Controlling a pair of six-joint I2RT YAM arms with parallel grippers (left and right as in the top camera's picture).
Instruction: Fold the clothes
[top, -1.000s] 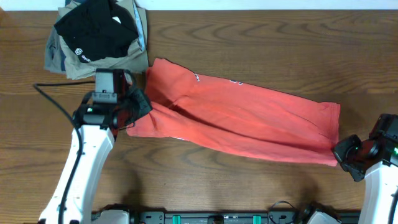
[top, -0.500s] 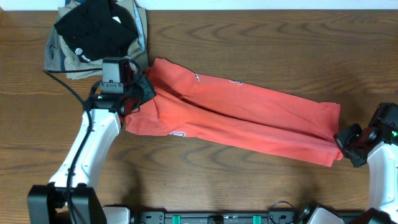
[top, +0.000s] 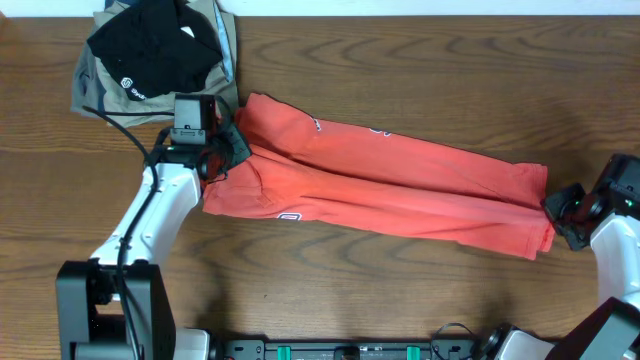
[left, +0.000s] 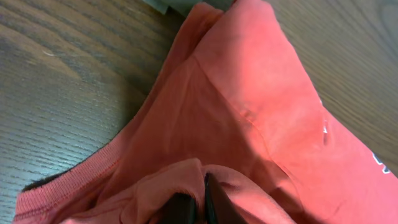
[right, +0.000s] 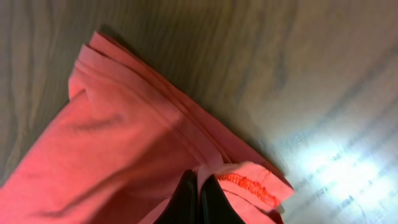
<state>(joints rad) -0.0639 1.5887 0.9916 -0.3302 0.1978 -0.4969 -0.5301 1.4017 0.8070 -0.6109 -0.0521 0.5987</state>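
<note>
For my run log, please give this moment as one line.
step: mid-fold | left gripper: shut on T-shirt | right gripper: shut on T-shirt, opposite end | T-shirt: long narrow band on table

place: robot manipulation lab bench
rig: white left arm (top: 140, 225) and right arm (top: 612, 275), black base rail (top: 340, 351), loose cable (top: 118, 122)
surface: bare wood-grain table (top: 420, 70)
props: red-orange T-shirt (top: 400, 190), stack of folded garments (top: 150, 55)
</note>
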